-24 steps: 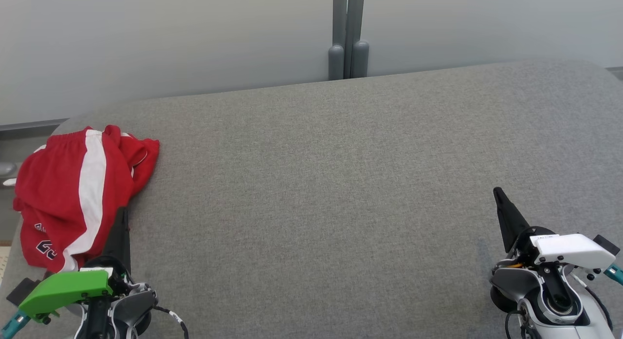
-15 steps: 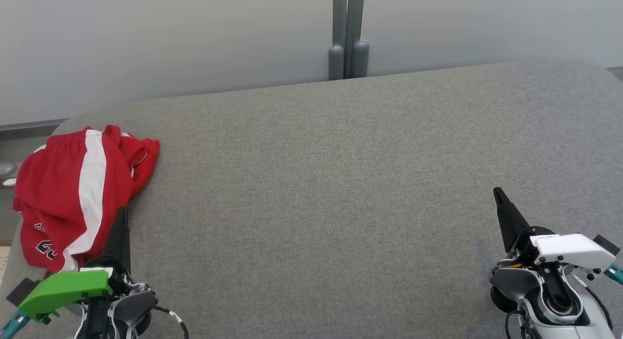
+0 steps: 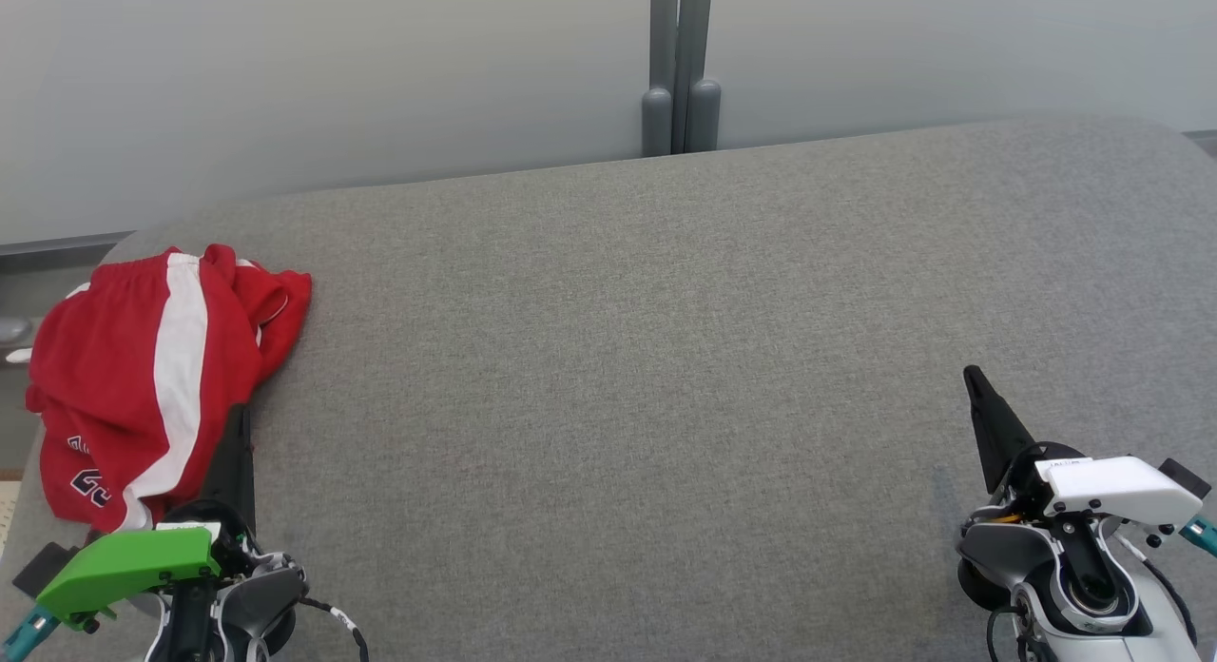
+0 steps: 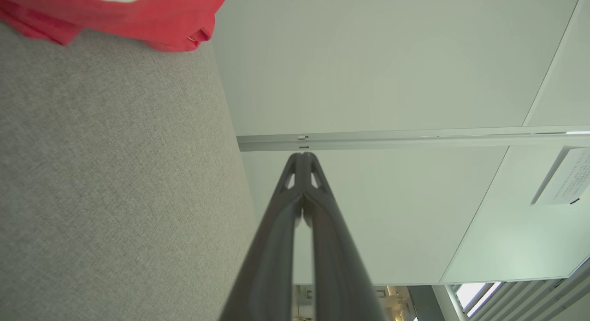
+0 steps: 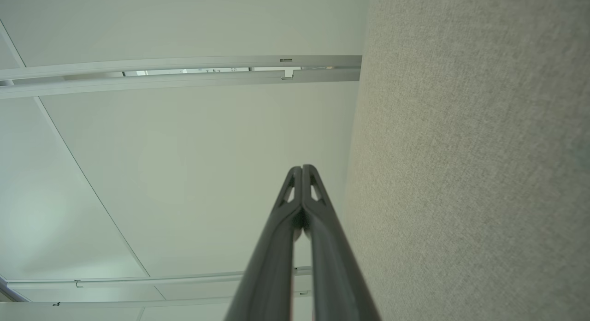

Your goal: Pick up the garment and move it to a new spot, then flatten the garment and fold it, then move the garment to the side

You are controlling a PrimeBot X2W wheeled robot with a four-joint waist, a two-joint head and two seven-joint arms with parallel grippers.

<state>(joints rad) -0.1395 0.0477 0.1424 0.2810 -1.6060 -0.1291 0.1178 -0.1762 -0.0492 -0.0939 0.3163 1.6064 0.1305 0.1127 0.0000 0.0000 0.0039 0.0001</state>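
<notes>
The garment [image 3: 143,377] is a pair of red shorts with a white side stripe and dark lettering, lying crumpled at the far left edge of the grey padded surface [image 3: 666,358]. A red corner of the garment [image 4: 175,21] shows at the top left of the left wrist view. My left gripper [image 3: 238,415] rests at the lower left, its shut fingers lying right beside the garment's right edge with nothing between them. My left gripper [image 4: 303,156] has its tips pressed together. At the lower right my right gripper [image 3: 970,372] is shut and empty, far from the garment; its tips [image 5: 302,168] meet.
A pale wall panel [image 3: 333,72] with a grey vertical post [image 3: 680,68] runs behind the surface. The surface's left edge [image 3: 28,510] lies just beyond the garment. Its rounded far right corner [image 3: 1160,139] curves off toward the wall.
</notes>
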